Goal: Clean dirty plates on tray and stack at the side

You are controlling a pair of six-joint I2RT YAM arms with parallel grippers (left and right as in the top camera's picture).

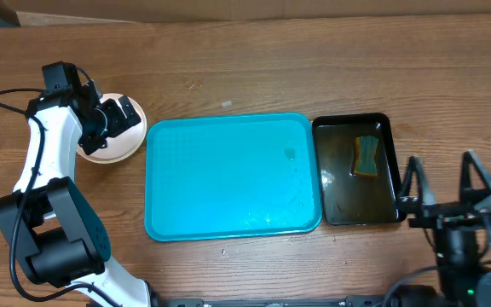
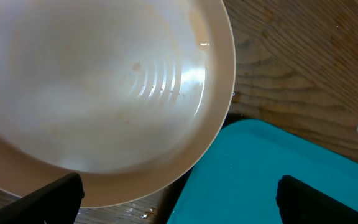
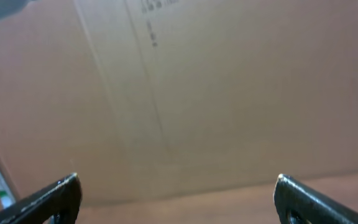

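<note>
White plates (image 1: 119, 150) sit on the table just left of the turquoise tray (image 1: 228, 175); how many are stacked I cannot tell. The tray holds no plates. My left gripper (image 1: 118, 115) is open above the plates. In the left wrist view the top plate (image 2: 104, 87) fills the upper left, still has brown stains, and the tray corner (image 2: 278, 162) lies at lower right; my open fingers (image 2: 179, 199) hold nothing. My right gripper (image 1: 446, 183) is open and empty at the right, beside the black tub; its wrist view (image 3: 178, 199) shows only brown cardboard.
A black tub (image 1: 356, 170) with water and a yellow-green sponge (image 1: 366, 156) stands right of the tray. Wet spots lie on the tray's right part. A cardboard wall stands at the far edge of the table.
</note>
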